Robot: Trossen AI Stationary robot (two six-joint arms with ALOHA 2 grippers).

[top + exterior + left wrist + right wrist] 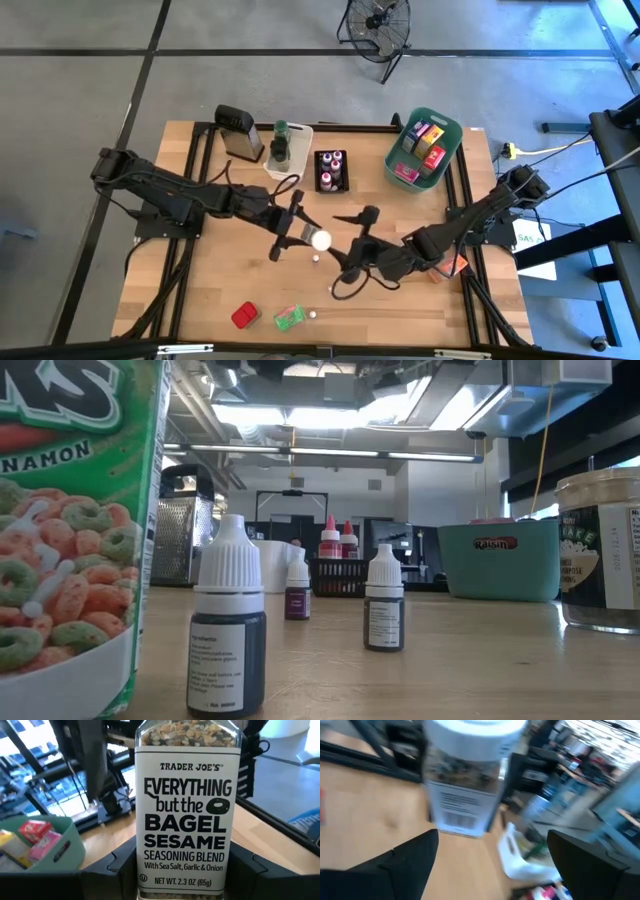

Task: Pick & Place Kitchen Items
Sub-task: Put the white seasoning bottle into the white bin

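Your left end effector (300,232) pinches the seasoning jar (186,805) upright at mid-desk (200,290); your right end effector (352,262) waits spread just beside it. Keep the jar vertical, carry it high toward the teal bin (397,160) at the far right corner, and release low.

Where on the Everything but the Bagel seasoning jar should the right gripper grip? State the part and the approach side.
Probably the upper body just under the white lid, coming level from the right arm's side. The seasoning jar stands upright in the left gripper, whose fingers clamp its lower body, leaving the top free; the open right gripper faces it.
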